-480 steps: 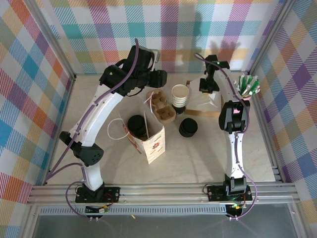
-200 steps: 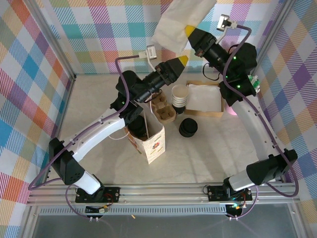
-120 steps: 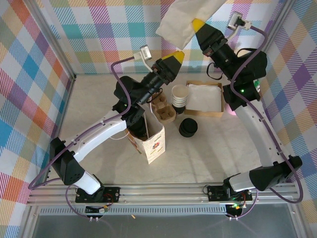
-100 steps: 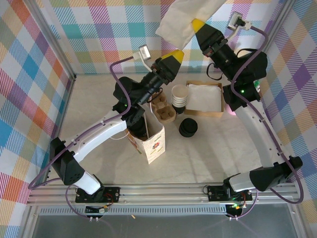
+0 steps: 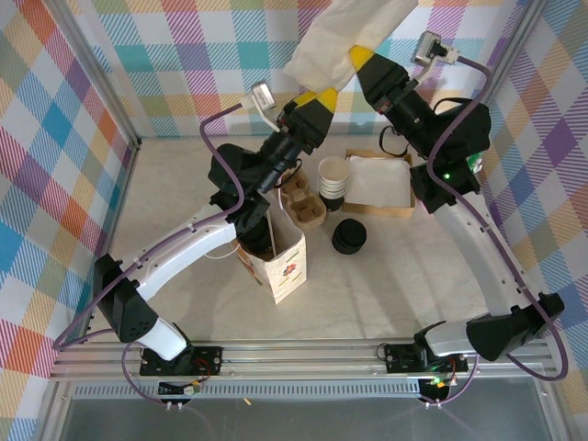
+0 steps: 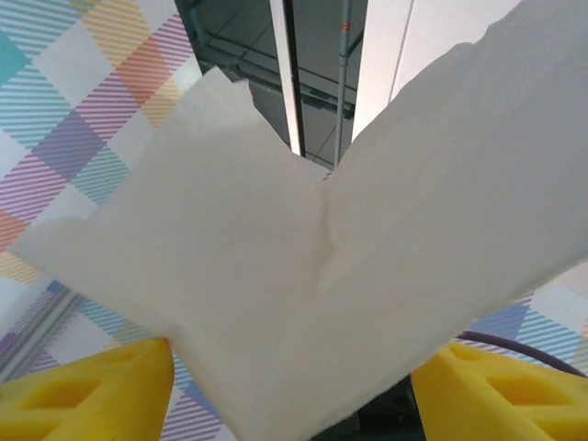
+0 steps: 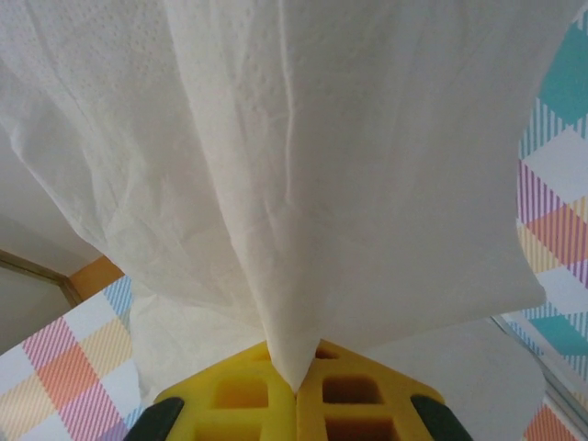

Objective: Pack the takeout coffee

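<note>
Napkin held high between both hands, coffee in the bag.
The right wrist view shows the right hand [image 7: 296, 390] pinched shut on the white napkin [image 7: 303, 165]. The left wrist view shows the left hand [image 6: 292, 395] spread wide astride its lower corner. From above, the takeout coffee [image 5: 261, 243] sits inside the paper bag [image 5: 287, 266] on the worktop [image 5: 386, 285]. A second ago the left hand was lower.

The napkin [image 5: 342, 32] was creamy white against pastel plaid walls [image 5: 165, 64]. The left hand [image 5: 322, 99] and right hand [image 5: 360, 60] had yellow tips; the stacked lids [image 5: 349, 236] were black.
</note>
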### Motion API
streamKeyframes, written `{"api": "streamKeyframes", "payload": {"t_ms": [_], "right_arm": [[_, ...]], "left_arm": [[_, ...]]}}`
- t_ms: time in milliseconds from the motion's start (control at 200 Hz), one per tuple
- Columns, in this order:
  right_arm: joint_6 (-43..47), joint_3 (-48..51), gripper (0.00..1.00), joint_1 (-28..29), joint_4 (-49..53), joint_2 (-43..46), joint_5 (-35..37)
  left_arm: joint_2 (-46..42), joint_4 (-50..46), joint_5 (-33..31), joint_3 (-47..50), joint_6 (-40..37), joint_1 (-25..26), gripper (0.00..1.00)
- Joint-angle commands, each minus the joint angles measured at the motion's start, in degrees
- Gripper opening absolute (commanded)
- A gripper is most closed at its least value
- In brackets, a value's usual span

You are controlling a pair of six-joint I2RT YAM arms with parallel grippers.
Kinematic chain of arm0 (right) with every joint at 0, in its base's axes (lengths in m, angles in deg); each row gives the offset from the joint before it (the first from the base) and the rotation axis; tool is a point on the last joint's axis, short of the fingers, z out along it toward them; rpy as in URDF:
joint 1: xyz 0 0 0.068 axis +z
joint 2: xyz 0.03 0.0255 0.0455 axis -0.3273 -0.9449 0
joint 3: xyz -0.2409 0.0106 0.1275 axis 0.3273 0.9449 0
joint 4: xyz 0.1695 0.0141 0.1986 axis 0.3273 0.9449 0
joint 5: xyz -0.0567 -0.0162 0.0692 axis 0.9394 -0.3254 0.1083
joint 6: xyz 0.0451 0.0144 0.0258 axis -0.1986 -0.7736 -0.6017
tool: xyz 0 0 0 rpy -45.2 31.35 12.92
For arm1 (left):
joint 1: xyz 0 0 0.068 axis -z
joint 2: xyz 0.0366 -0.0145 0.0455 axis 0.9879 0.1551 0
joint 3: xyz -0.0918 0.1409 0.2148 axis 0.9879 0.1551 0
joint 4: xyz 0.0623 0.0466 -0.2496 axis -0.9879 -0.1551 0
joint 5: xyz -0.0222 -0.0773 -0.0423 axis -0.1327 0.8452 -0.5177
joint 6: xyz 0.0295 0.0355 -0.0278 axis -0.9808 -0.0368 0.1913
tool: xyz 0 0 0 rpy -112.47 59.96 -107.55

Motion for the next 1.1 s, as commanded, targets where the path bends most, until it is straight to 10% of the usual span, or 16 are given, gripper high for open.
{"api": "streamKeyframes", "payload": {"t_ms": [0, 175, 405, 700, 1095], "right_arm": [[-1.06, 0.77, 0.0, 0.41, -1.84, 2.31, -0.29], [-1.38, 0.45, 0.0, 0.59, -1.22, 2.37, -1.52], [-2.99, -0.25, 0.0, 0.8, -1.43, 1.45, -2.88], [-4.2, -0.24, 0.0, 1.35, -1.34, 0.67, -3.67], [-6.3, 0.35, 0.0, 3.48, -1.1, 0.39, -5.35]], "left_arm": [[-1.51, 4.97, -2.19, -0.06, -2.25, 0.74, 0.56], [-4.1, 4.57, -3.95, 2.99, -4.53, 1.3, 0.24], [-5.83, 4.33, -4.82, 4.69, -6.11, 2.12, 0.13], [-5.65, 4.6, -5.0, 5.52, -4.99, 2.55, 0.64], [-6.2, 6.96, -6.43, 7.34, -5.77, 2.61, 0.5]]}}
